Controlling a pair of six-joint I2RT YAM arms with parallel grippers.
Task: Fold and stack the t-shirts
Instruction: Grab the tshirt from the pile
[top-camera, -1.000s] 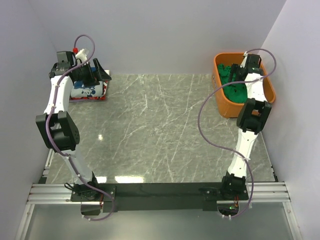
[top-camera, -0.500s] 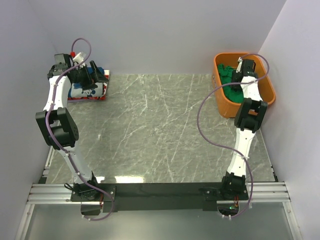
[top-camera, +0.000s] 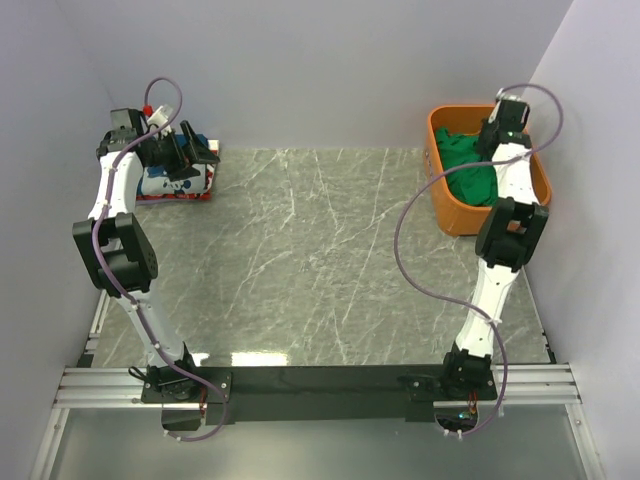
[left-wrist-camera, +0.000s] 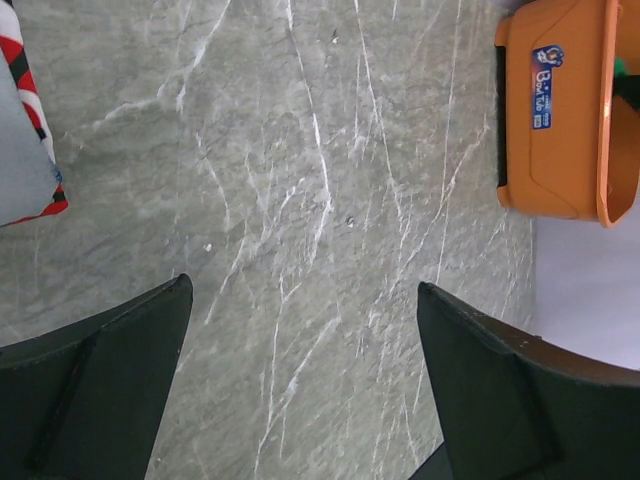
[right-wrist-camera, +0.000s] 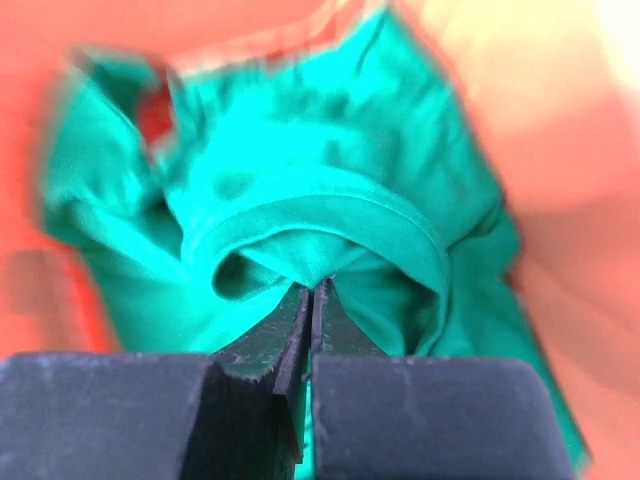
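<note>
Pinching green t-shirt at collar fold: right gripper, clamped tight, cloth bunched just beyond its tips.

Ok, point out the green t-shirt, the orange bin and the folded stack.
green t-shirt (right-wrist-camera: 320, 195): right wrist view, on its collar band.
orange bin (left-wrist-camera: 560, 150): left wrist view, on its outer wall.
folded stack (top-camera: 160, 184): top external view, on the printed shirt.

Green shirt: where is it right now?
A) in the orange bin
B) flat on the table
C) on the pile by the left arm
A: the green shirt lies bunched up inside the bin at the table's far right corner, not on the table or the pile.
</note>
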